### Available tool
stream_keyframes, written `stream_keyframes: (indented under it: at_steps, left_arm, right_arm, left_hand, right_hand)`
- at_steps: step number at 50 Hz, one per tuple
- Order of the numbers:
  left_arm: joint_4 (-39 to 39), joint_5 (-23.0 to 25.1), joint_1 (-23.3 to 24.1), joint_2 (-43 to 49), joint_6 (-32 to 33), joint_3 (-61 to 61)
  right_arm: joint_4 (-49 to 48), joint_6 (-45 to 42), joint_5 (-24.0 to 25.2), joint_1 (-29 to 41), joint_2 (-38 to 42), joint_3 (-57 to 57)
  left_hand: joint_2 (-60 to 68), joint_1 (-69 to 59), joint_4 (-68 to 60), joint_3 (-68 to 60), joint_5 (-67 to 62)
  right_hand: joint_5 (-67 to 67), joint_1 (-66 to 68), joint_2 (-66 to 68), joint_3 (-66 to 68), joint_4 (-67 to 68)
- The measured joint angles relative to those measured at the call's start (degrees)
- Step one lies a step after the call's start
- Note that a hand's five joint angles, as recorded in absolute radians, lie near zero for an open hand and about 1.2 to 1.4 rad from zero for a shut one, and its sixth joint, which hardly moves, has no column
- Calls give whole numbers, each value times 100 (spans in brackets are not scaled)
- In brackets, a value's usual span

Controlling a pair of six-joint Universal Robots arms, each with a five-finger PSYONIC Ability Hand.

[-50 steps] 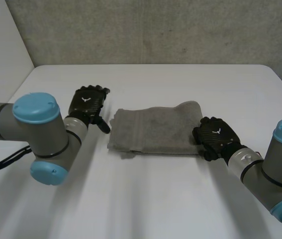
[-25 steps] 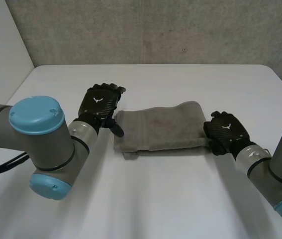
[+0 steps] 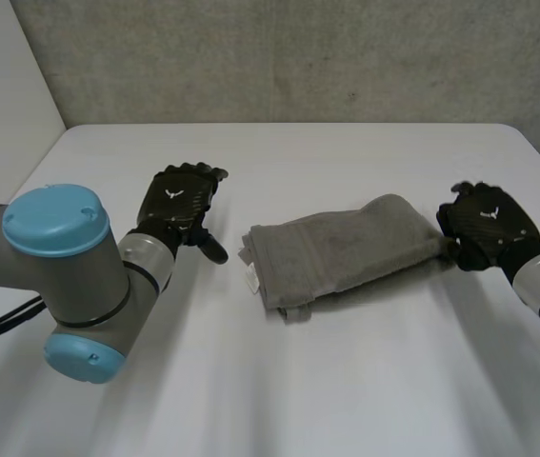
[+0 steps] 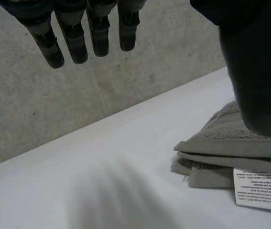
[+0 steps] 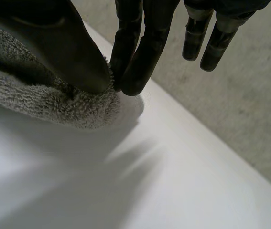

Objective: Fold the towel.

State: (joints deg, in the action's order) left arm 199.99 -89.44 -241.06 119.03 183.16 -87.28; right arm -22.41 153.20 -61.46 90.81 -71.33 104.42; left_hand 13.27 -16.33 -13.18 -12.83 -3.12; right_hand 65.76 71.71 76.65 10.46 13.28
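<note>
A grey towel (image 3: 341, 252), folded into a thick strip, lies slanted on the white table (image 3: 346, 381). My right hand (image 3: 484, 224) is at its right end. In the right wrist view the thumb and fingers (image 5: 137, 52) pinch that end of the towel (image 5: 54, 102). My left hand (image 3: 179, 200) hovers open to the left of the towel, apart from it. In the left wrist view its fingers (image 4: 73, 33) hang straight, and the towel's layered left end (image 4: 221, 150) with a white label (image 4: 259, 188) lies beyond the thumb.
The table's far edge meets a grey wall (image 3: 298, 57). The left arm's elbow with its light-blue cap (image 3: 55, 224) stands over the table's left front.
My right hand has closed on the towel's right end and dragged it to the right, turning it slightly. A gap has opened between the towel and my left hand, which stayed open.
</note>
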Motion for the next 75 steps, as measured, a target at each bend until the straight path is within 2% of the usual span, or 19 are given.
stream_keyframes:
  at_steps: [3,10,23,35,38,40,43,51,52,56,60,64,67,71,75]
  left_arm:
    - [2,-2,-8,-7,0,-12]
    - [4,-12,-28,-55,-3,-30]
    - [13,-13,-90,-251,-9,-120]
    - [31,-12,-154,-285,-9,-141]
    - [46,-12,-153,-285,-9,-140]
    - [52,-12,-150,-284,-9,-141]
    - [58,-12,-138,-280,-9,-144]
    - [75,-12,-91,-247,-10,-93]
    - [88,-12,-80,-239,-15,-67]
    - [127,-16,-11,-212,-87,50]
    - [128,-16,101,-157,-302,202]
    - [32,-4,263,-44,-810,421]
    - [-104,9,352,30,-1172,532]
    - [-329,13,461,174,-1611,637]
    - [-497,-2,579,386,-1874,670]
  right_arm:
    - [-21,11,13,159,-104,-77]
    - [-69,-10,-43,1025,-185,-396]
    - [-82,-42,-112,2739,352,-1108]
    - [-85,-186,-64,3513,844,-1206]
    - [-81,-296,-65,3581,973,-1194]
    - [-76,-355,-80,3597,1028,-1192]
    - [-50,-441,-112,3586,1094,-1193]
    - [77,-339,-158,3453,989,-1173]
    - [111,-245,-168,3409,910,-1159]
    - [238,279,-199,3199,591,-1124]
    - [397,1171,-175,2885,321,-1132]
    - [593,2423,-52,2461,179,-1289]
    - [755,2953,58,2246,279,-1521]
    - [1047,3158,182,2025,682,-1957]
    - [1408,2819,208,1869,1214,-2440]
  left_hand:
    - [0,0,0,0,0]
    - [0,0,0,0,0]
    - [0,0,0,0,-1]
    - [0,0,0,0,0]
    - [0,0,0,0,0]
    - [0,0,0,0,0]
    - [0,0,0,0,0]
    - [0,0,0,0,0]
    - [0,0,0,0,0]
    - [0,0,0,0,0]
    - [0,0,0,0,0]
    - [0,0,0,0,0]
    - [0,0,0,0,0]
    - [0,0,0,0,0]
    - [0,0,0,0,0]
  right_hand:
    - [-1,10,0,0,0]
    - [-1,30,2,0,0]
    - [-1,61,3,0,0]
    - [-1,62,3,0,0]
    - [-1,62,4,0,0]
    - [-526,-316,-628,0,0]
    - [-2285,-2031,-2301,0,0]
    - [-6133,-5393,-5529,0,0]
    - [-6209,-5934,-6057,0,0]
    - [-6209,-6619,-7134,0,0]
    - [-6209,-6619,-7173,0,0]
    - [-6209,-6619,-7173,0,0]
    - [-6208,-6619,-7173,0,0]
    - [-6209,-6619,-7173,0,0]
    - [-6209,-6619,-7173,0,0]
